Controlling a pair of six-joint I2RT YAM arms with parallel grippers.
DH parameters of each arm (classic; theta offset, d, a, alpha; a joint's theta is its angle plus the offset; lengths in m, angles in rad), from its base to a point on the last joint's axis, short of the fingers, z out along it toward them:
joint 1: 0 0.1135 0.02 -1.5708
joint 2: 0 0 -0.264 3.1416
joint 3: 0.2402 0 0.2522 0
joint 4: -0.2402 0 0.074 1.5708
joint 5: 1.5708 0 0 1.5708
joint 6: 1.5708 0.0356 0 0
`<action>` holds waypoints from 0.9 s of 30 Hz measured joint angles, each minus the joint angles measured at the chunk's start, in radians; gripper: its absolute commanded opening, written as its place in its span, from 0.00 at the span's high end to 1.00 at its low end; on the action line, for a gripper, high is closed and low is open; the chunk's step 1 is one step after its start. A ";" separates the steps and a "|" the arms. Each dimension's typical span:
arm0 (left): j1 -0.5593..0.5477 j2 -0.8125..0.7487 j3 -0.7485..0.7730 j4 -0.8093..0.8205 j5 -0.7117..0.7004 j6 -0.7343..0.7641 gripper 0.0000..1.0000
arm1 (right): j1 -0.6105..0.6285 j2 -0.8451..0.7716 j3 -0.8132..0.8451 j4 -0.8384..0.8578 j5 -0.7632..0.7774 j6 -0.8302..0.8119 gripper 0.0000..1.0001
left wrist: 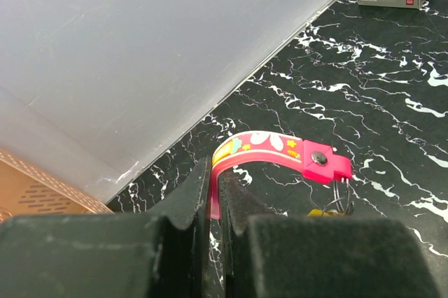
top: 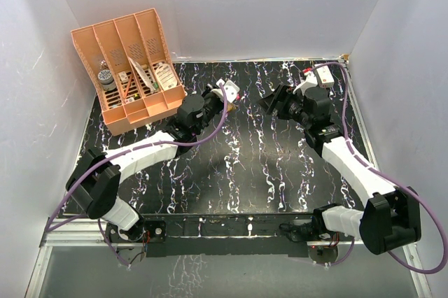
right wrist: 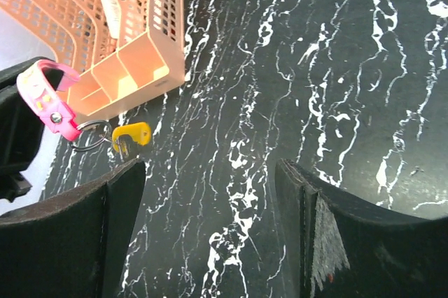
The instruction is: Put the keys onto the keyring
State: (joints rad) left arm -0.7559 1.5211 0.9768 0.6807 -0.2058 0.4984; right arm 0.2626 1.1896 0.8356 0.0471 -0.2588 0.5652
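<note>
We grip the keyring (left wrist: 280, 151) with the left tool (left wrist: 215, 187).
The key (right wrist: 131, 135) hangs from it; the right tool (right wrist: 210, 175) is open.

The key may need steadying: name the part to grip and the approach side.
Probably the key by its yellow head, the widest part, jutting beyond the ring; come from the side of the open right gripper, opposite the strap pinched in the left gripper.

- Black table (top: 245, 172), veined white like marble.
- Plain white walls (top: 245, 4) on left, back and right, meeting the table's edges.
- Thin metal strip (top: 280, 59) along the back edge.
- Orange slotted rack (top: 150, 105) in the far left corner, set askew.
- Small white box (top: 323, 74) in the far right corner.
- Soft, even light.
</note>
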 measured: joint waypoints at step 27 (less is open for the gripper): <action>0.000 0.000 0.086 -0.130 -0.091 -0.038 1.00 | 0.000 -0.070 -0.030 -0.053 0.142 -0.066 0.02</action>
State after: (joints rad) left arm -0.7559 1.5215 1.0630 0.5507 -0.2966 0.4603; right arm 0.2626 1.1194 0.8055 -0.0063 -0.1165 0.4988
